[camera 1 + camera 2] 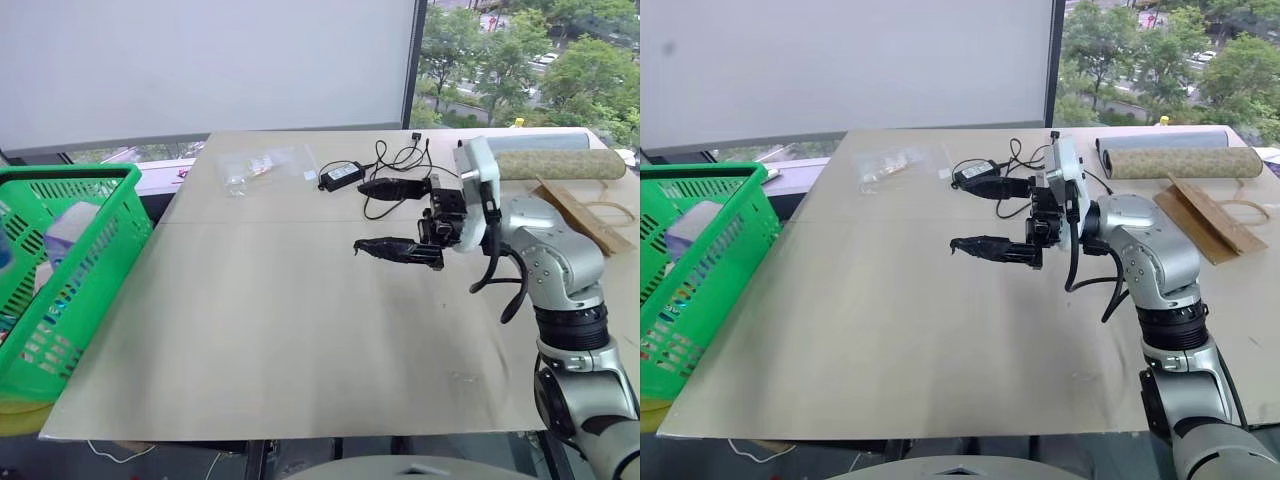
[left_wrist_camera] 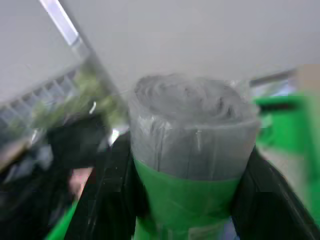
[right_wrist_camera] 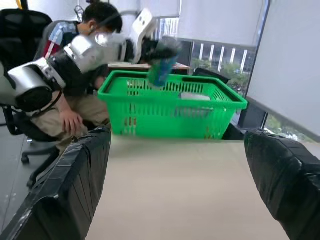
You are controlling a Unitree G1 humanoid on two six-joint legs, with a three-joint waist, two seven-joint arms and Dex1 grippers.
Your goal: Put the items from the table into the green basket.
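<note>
Now one roll of plastic bags hangs above one green basket [image 3: 170,112].

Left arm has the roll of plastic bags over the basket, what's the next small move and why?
Probably lower a little, then open the left gripper. In the right wrist view it holds the roll above the green basket, inside its rim, and the tissue pack already lies in it. The right gripper hangs open over the table.

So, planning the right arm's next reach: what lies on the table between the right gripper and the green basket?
Nothing: in the left eye view, bare table runs from the open right gripper to the green basket.
</note>
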